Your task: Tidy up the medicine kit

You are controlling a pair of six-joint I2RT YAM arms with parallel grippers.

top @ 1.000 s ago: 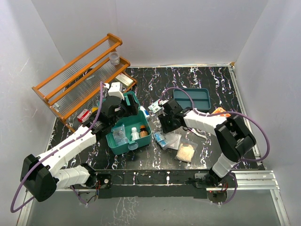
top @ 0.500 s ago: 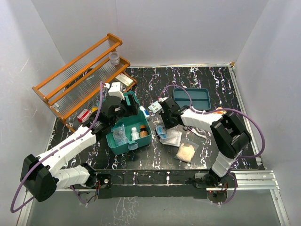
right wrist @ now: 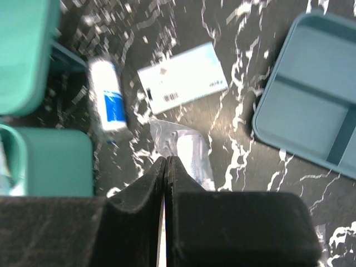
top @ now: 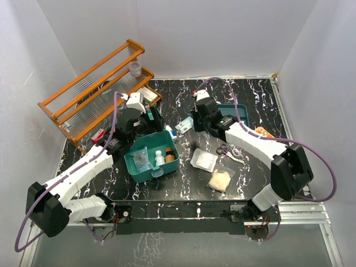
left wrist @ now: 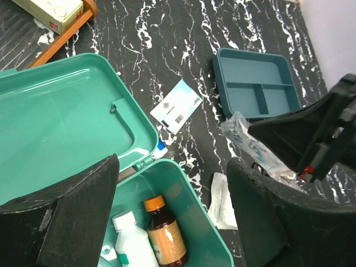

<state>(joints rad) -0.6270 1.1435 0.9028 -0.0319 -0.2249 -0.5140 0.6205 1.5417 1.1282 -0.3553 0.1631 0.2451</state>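
Observation:
The medicine kit stands open at the front left, its lid tipped back. Inside stand a brown bottle with an orange cap and a white bottle, beside a clear bag. My left gripper hovers open over the kit's hinge, empty; its fingers frame the box in the left wrist view. Further right, my right gripper is shut on a clear plastic packet with blue-printed contents. That packet hangs above the table, near the kit's back right corner.
A shallow teal tray lies behind the right arm. A barcoded white leaflet and a blue-white tube lie beside the lid. A gauze packet, a cotton bag and scissors lie at front right. An orange rack fills the back left.
My right gripper closed on the clear packet by the kit and carried it up and back toward the tray. My left gripper shifted slightly back over the lid.

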